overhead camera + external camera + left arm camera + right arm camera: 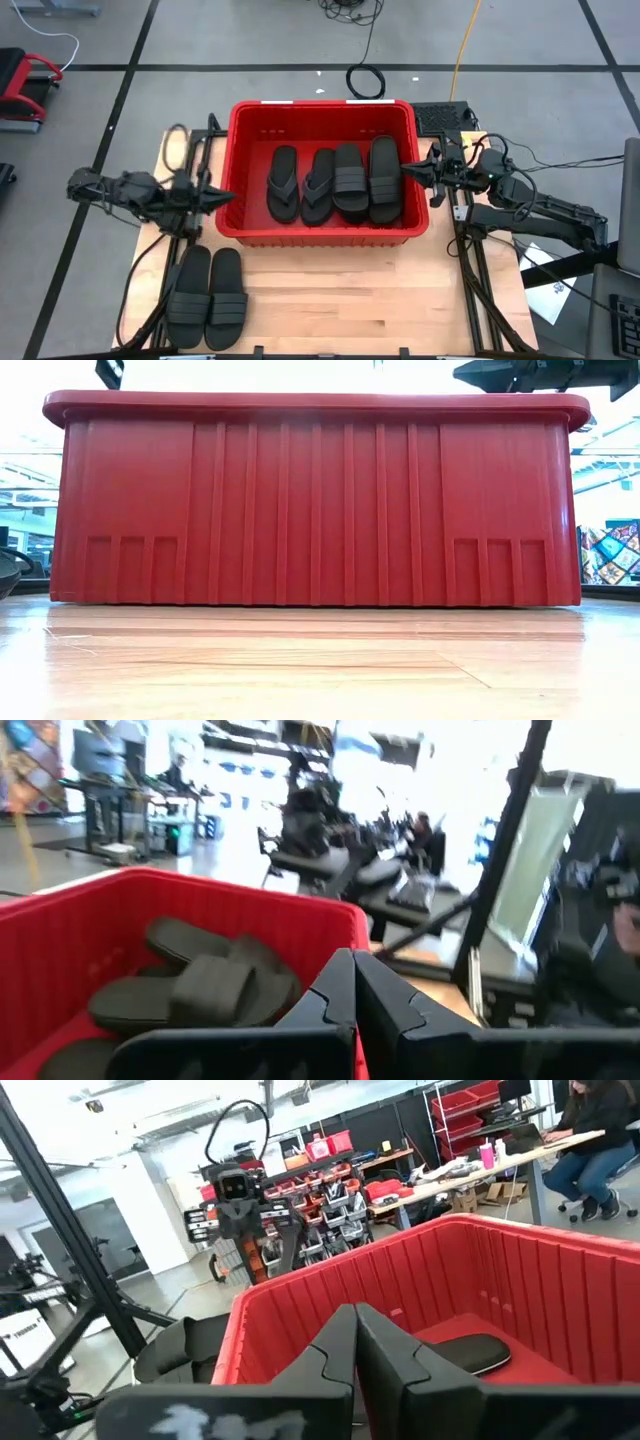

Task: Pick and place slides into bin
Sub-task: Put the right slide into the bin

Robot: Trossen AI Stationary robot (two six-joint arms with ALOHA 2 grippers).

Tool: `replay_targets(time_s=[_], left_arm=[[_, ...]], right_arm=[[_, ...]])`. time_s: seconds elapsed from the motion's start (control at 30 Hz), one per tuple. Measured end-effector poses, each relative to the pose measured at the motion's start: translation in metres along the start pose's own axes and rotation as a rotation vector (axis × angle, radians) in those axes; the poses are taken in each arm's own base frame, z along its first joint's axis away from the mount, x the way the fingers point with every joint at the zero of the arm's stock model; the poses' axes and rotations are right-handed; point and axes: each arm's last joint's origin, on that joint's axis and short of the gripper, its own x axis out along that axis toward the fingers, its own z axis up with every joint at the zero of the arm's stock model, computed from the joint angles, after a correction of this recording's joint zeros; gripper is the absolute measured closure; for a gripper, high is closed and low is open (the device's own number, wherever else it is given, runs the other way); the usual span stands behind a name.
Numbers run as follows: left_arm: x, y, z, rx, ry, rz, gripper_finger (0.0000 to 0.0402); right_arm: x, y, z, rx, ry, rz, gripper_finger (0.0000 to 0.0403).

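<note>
The red bin point(320, 104) stands at the table's far middle. In it lie several black slides side by side: two flip-flops point(283, 183) on the left and two band slides point(384, 178) on the right. Two more band slides point(207, 297) lie flat on the table at the near left. My left gripper point(224, 198) is shut and points level at the bin's left rim, above it. My right gripper point(408, 168) is shut over the right rim, also level. The wrist views show shut fingertips point(353, 960) point(355, 1315) with nothing between them.
Bare wood point(380, 300) lies in front of the bin and to the near right. Black frame rails point(470, 270) and cables run along both table sides. Papers point(555, 290) lie off the right edge. A person point(600, 1140) sits at a desk far behind.
</note>
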Motion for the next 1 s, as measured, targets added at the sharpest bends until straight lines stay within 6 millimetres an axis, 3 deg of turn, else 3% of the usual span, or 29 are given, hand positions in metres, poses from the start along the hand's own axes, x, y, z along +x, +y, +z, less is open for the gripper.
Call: replay_targets(time_s=[0.3, 0.73, 1.0], left_arm=[[-0.022, 0.009, -0.006, -0.113, 0.029, 0.053, 0.0401], [-0.023, 0.009, -0.007, -0.131, 0.032, 0.052, 0.0381], [-0.022, 0.009, -0.007, -0.132, 0.031, 0.050, 0.0398]], right_arm=[[0.000, 0.000, 0.000, 0.001, -0.003, 0.008, 0.0403], [0.000, 0.002, 0.000, -0.031, 0.014, 0.059, 0.0403], [0.001, 0.001, -0.001, -0.039, 0.021, 0.057, 0.0403]])
